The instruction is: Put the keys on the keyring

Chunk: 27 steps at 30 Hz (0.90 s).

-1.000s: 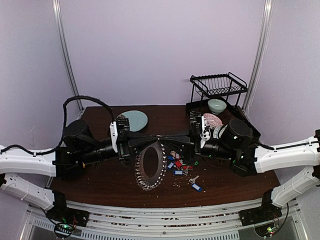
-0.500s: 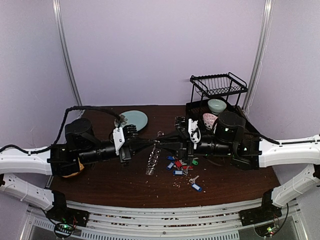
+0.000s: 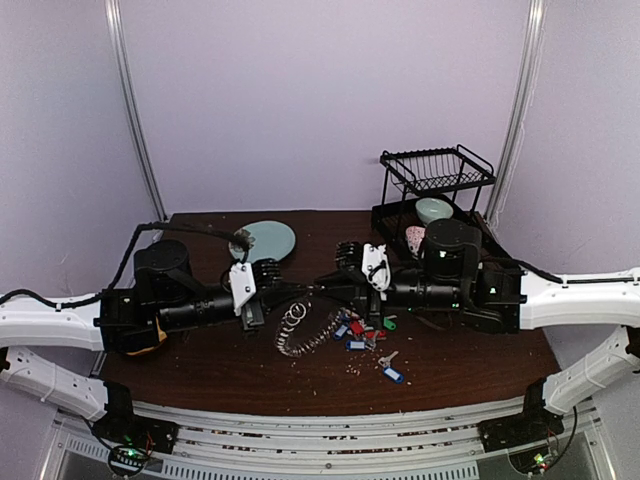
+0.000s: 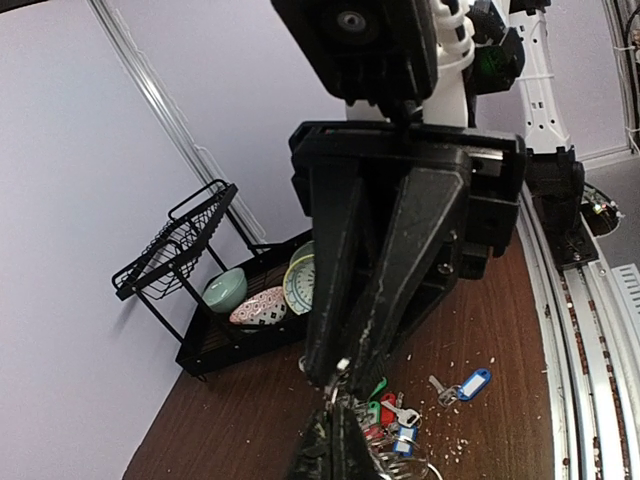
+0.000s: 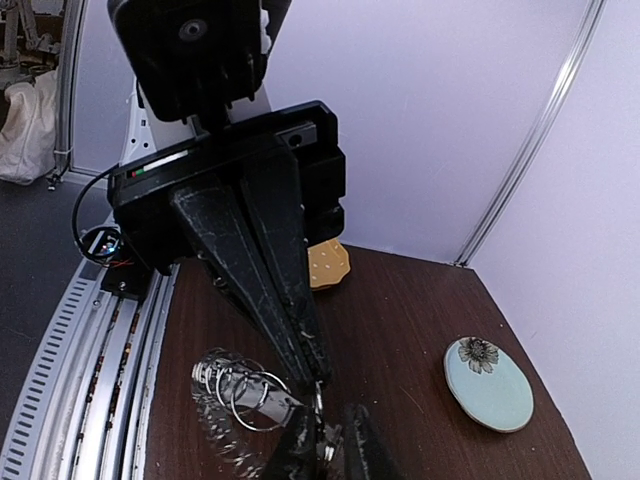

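Nearest, at tbl front: lone blue-tag key flat among crumbs, well apart from both grippers, not yet threaded. Next back, center: keyring, blurred, hanging low w/ bottom edge at or near tbl top, can't tell if touching; fringe of small silver loops is its own coiled wire, no keys on it. Pinched at top from both sides: L gripper closed down to a sliver on the ring wire; R gripper set opposite, tips nearly together w/ a bit of metal betw them, prob same wire, tip to tip w/ L. Likely reason for 2-handed hold (judgement only): thin ring floppy, so one side to steady it, other to work the wire open for threading. Just R of ring: pile of loose keys, red/blue/green tags, close by for short reach; none in either gripper as far as visible. Task early-ish by the look: tagged keys all off ring. Risk: ring swinging, wire slipping from pads. Farther back L: teal flower plate, flat, not involved. Far R: black dish rack, w/ pale green bowl + patterned bowl in lower tray, well apart from ring.
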Tool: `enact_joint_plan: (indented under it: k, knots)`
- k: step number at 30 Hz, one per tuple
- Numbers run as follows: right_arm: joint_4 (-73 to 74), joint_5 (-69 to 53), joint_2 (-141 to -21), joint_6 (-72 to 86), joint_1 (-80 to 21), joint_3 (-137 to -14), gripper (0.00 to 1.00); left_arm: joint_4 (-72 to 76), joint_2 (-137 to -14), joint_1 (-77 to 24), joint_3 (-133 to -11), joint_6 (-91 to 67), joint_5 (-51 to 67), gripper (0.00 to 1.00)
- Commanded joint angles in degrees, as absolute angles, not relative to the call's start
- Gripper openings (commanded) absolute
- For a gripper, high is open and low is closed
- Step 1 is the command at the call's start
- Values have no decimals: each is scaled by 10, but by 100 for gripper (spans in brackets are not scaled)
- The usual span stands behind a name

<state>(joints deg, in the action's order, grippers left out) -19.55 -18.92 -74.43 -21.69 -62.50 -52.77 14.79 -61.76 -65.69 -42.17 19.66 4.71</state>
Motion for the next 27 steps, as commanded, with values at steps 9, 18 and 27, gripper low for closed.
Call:
enact_joint_plan:
  k: [9,18,27]
  knots:
    - [-192,-197,-746,-208,-628,-548,0,183,-609,-661,-441,179,59,0]
    - [-461,-243,-733,-57,-627,-458,0,313,-599,-659,-360,63,58,22]
    - [-643,-205,-765,33,-642,-415,0,388,-616,-659,-340,19,96,24]
